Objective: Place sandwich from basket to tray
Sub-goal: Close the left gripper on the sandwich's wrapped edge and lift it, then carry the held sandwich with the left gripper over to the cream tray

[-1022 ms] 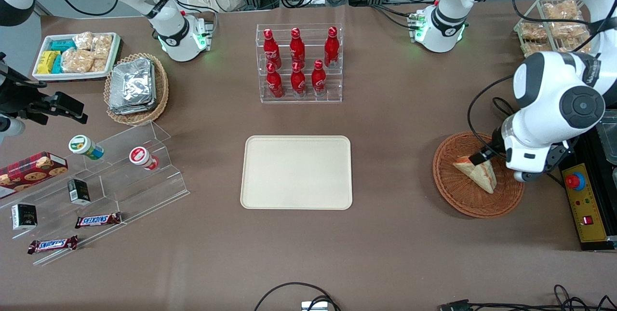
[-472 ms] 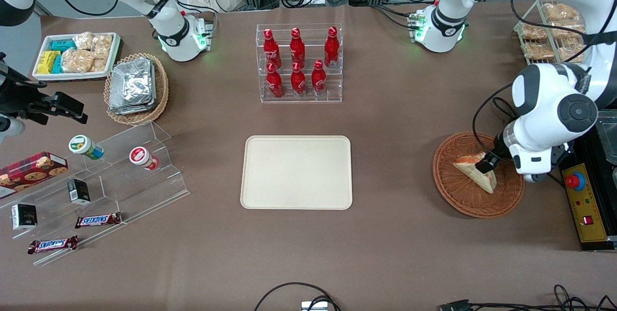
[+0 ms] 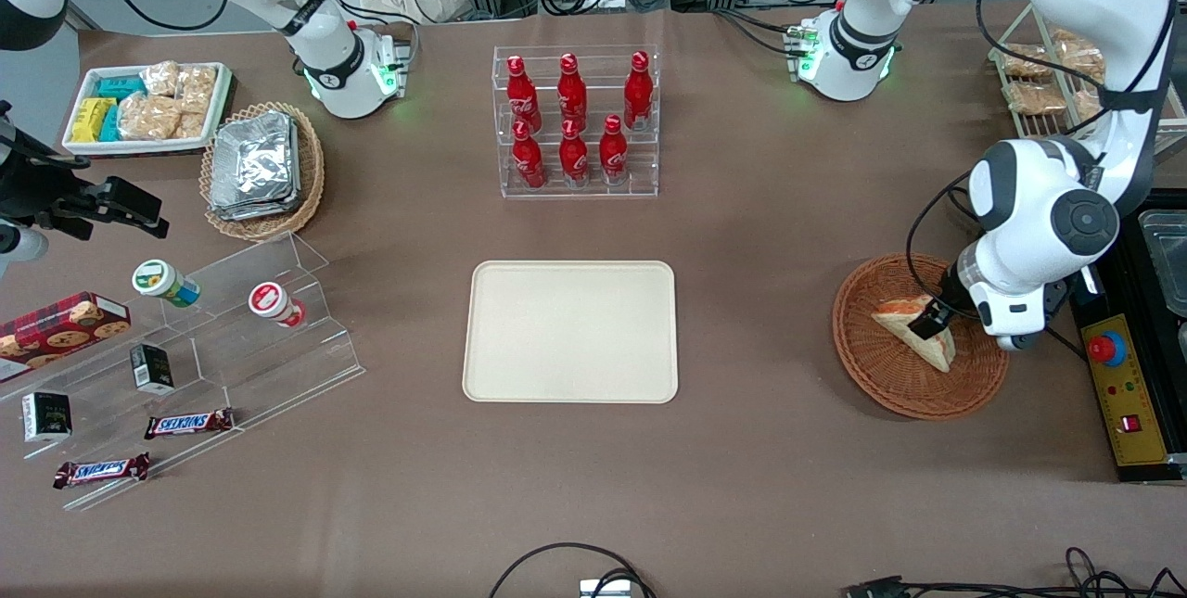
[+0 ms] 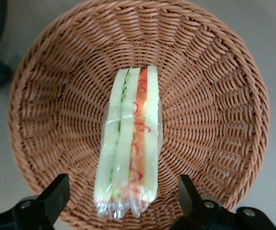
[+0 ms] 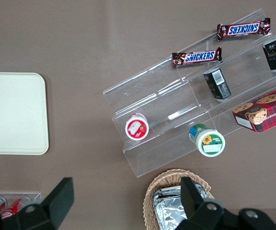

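item: sandwich point(image 4: 128, 143), clear-wrapped, lying in round wicker basket point(image 4: 224, 96). gripper point(image 4: 121, 201) directly above it, fingers point(image 4: 56, 194) spread wide either side, not touching. step: approach to grasp. next: descend, close, carry to cream tray point(image 3: 570, 331).

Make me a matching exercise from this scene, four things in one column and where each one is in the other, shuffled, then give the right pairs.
Things
1. sandwich
2. tray
3. pincer
4. red bottles

Places
A. bare, at the table's middle
B. in a clear rack, farther from the front camera than the tray
C. lying in the basket
D. open, over the basket, fingers either side of the sandwich

Pairs: 1-C, 2-A, 3-D, 4-B
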`<action>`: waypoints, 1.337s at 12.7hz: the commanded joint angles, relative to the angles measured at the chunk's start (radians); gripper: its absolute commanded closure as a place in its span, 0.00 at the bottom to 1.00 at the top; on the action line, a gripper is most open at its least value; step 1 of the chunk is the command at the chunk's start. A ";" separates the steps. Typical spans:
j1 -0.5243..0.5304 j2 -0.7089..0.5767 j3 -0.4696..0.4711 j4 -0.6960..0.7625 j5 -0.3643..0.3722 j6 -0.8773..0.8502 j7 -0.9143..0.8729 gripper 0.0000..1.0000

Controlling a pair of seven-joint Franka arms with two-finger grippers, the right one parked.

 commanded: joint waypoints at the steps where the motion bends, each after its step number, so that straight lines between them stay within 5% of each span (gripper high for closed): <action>1: 0.027 0.025 -0.006 -0.055 0.015 0.105 -0.014 0.00; 5: 0.027 0.095 -0.006 -0.048 0.016 0.170 -0.010 0.01; 6: 0.027 0.107 -0.006 -0.042 0.050 0.173 -0.005 0.32; 7: 0.028 0.106 -0.006 -0.040 0.091 0.172 -0.005 0.94; 12: 0.025 -0.005 -0.014 -0.028 0.102 0.106 0.111 1.00; 17: -0.036 -0.031 -0.125 0.275 0.096 -0.381 0.239 1.00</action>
